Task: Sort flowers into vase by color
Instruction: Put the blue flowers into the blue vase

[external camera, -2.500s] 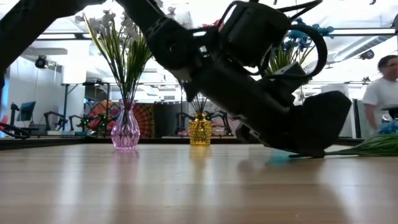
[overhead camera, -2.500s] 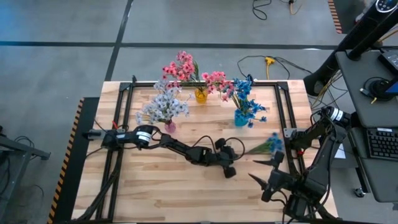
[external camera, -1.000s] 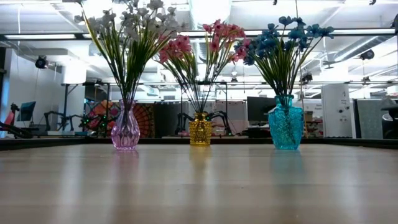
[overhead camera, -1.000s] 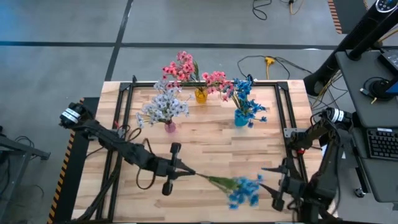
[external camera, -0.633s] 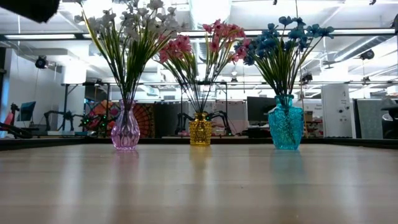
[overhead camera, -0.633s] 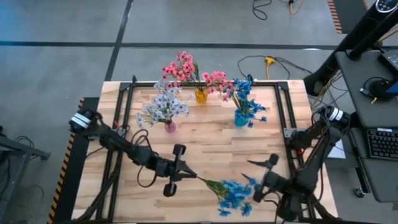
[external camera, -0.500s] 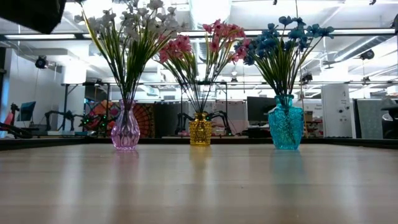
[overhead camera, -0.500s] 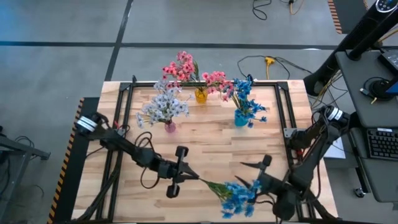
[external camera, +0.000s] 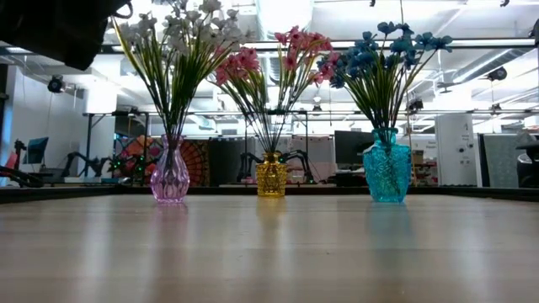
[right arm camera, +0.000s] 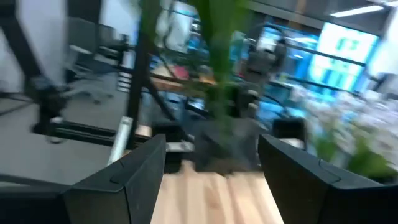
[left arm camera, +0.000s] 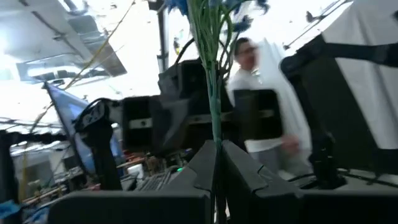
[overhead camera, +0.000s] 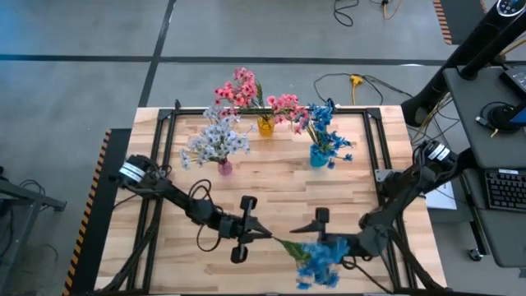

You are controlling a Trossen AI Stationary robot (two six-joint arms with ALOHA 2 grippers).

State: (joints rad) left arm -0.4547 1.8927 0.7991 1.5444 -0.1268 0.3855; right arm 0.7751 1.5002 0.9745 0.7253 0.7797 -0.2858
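A blue flower sprig hangs above the table's near middle, its stem in my shut left gripper and its blossoms toward the right. My right gripper is open at the blossom end. In its wrist view the green sprig shows between and beyond its fingers, and I cannot tell that they touch it. At the far side a pink vase holds white flowers, a yellow vase pink ones, and a teal vase blue ones. My left gripper pinches the sprig's thin green stem near its lower end between the two fingers. The fingers come from the table's left, slanting a little upward, and lie along the stem. The sprig runs on past the fingertips, lifted clear of the table.
The three vases stand in a row on the wooden table, also seen in the low view as pink, yellow and teal. A black frame runs along the table's edges. A person shows beyond the table.
My left gripper has carried the blue sprig toward the table's left and near edge, rising well up. My right gripper has swung from the near right corner toward the left, turning, and now stands at the sprig's blossom end.
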